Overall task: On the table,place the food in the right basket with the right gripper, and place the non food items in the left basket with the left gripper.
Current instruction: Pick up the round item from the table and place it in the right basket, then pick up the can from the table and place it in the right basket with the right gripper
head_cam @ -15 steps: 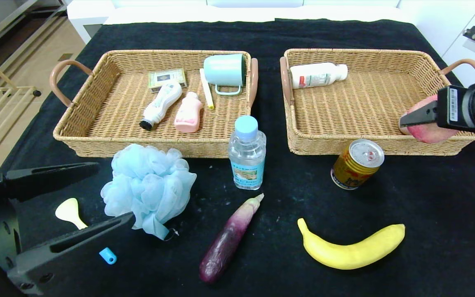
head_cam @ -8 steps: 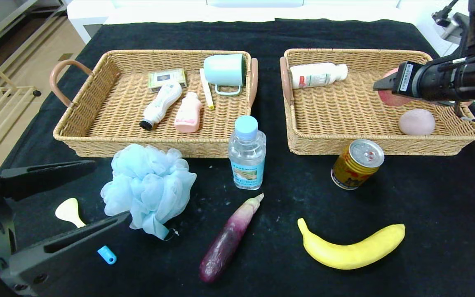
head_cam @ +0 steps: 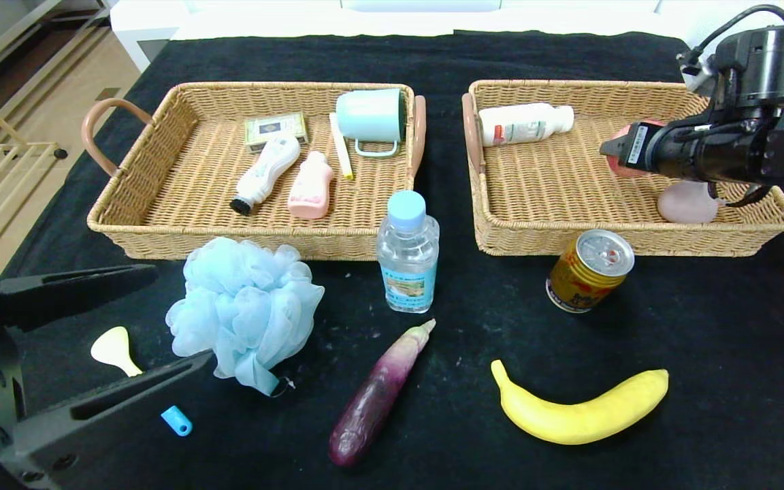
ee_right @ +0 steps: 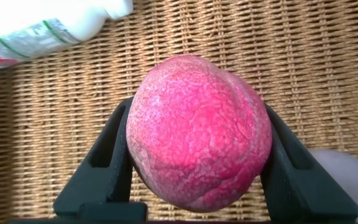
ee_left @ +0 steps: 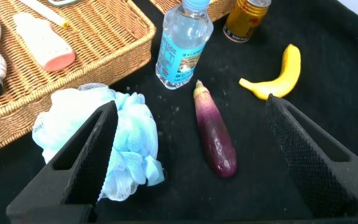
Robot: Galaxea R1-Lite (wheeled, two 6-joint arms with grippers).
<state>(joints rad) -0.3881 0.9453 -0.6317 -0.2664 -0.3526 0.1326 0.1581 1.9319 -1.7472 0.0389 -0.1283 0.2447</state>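
My right gripper [head_cam: 606, 147] is shut on the red-pink peach [ee_right: 197, 130] and holds it above the floor of the right basket [head_cam: 630, 239], toward its right side. On the black table [head_cam: 719, 327] stand the clear bottle [head_cam: 407, 255] and the gold can [head_cam: 589, 270]; the eggplant [head_cam: 378, 395] and banana [head_cam: 582, 408] lie nearer me. My left gripper [head_cam: 181, 316] hangs open at the near left. Beside one of its fingers sits the blue pouf [head_cam: 246, 306]. The scoop [head_cam: 114, 349] lies under that gripper. The left basket [head_cam: 160, 239] is at the back left.
The right basket also holds a white bottle [head_cam: 525, 124] and a pale pink round thing [head_cam: 684, 204] under my right arm. In the left basket lie a mint cup [head_cam: 371, 116], a small box, a pink bottle, a white bottle and a stick.
My right gripper has carried the peach from the right basket's near right corner inward over its floor, uncovering the pale pink round thing. The left arm has barely moved.
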